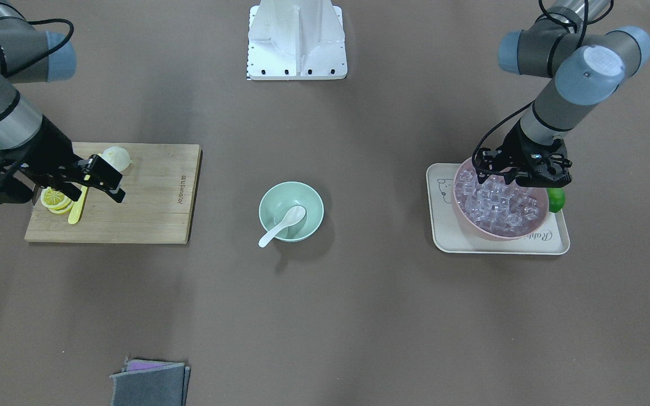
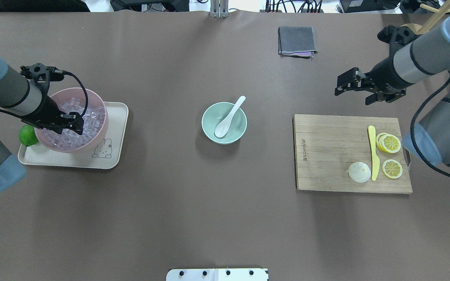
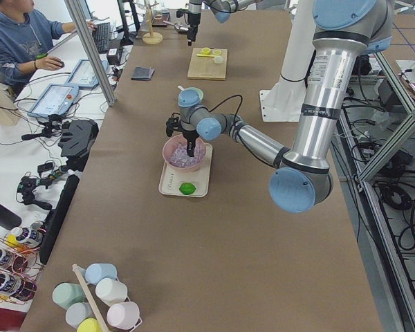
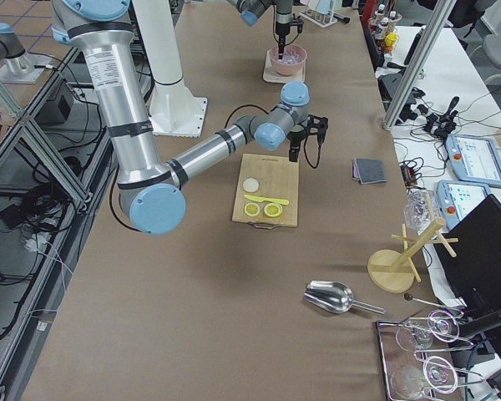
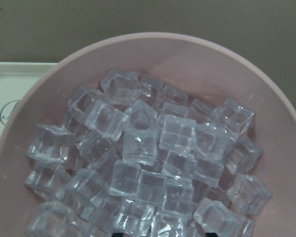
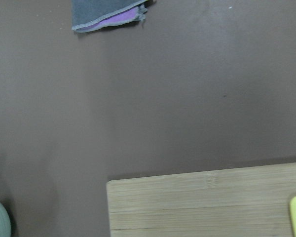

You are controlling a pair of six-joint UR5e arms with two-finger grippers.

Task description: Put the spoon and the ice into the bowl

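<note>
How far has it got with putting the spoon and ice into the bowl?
Done: the spoon lies in the green bowl. In hand: the left fingers hang low over the ice in the pink bowl; whether they grip a cube cannot be told. Left: no ice shows in the green bowl yet. The right fingers hang open and empty near the board.
</note>
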